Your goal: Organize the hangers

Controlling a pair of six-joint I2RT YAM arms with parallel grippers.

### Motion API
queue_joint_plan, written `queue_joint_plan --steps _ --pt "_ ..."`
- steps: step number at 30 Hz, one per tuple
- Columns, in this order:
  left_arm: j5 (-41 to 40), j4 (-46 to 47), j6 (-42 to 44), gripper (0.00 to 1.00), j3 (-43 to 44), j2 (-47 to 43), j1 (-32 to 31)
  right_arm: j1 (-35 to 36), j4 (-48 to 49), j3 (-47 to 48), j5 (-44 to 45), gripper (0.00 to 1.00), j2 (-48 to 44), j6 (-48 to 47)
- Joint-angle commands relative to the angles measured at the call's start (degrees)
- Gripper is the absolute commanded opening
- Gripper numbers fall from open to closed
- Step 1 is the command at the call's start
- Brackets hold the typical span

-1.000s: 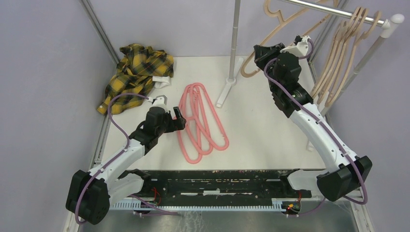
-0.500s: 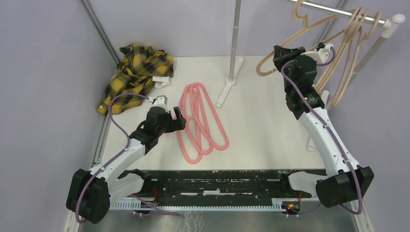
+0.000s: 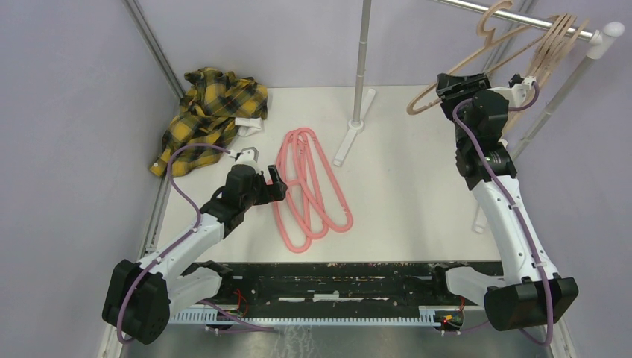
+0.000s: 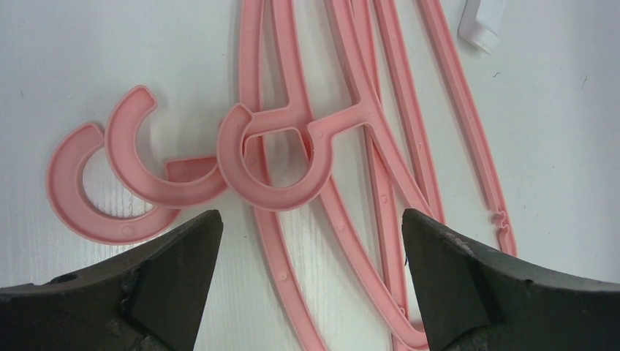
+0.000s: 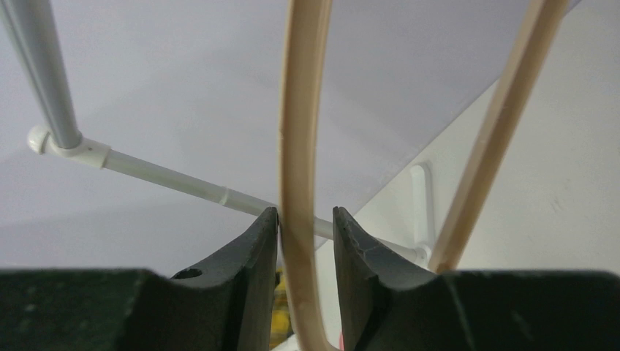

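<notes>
As right tool (image 5: 305, 213) straddles hanger (image 5: 303, 88), slightly parted

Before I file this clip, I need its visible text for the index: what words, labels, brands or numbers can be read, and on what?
None can be read. The pink hangers, the beige hanger, the plaid shirt and the rack pole show no lettering. Pale flecks on the black base bar are too small to tell.

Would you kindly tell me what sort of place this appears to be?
Probably a robotics lab test cell: two robot arms bolted to a white table, a garment rack, and pink hangers laid out as props.
</notes>
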Motion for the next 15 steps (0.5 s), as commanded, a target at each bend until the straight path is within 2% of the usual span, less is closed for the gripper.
queue_joint_plan --steps 1,7,15 --pt "0.39 2.57 -1.76 0.99 0.79 -0.4 -0.01 -0.28 -1.42 1.75 -2.24 0.6 -2.62 -1.49" --pt "0.2 2.62 -1.76 0.99 0.64 -0.18 -0.04 -0.29 -7.11 4.73 -1.67 0.74 -8.22 -8.23" --pt "0.13 2.94 -1.76 0.99 0.74 0.73 -0.09 -0.28 -7.14 7.91 -4.33 0.77 -16.42 -17.49"
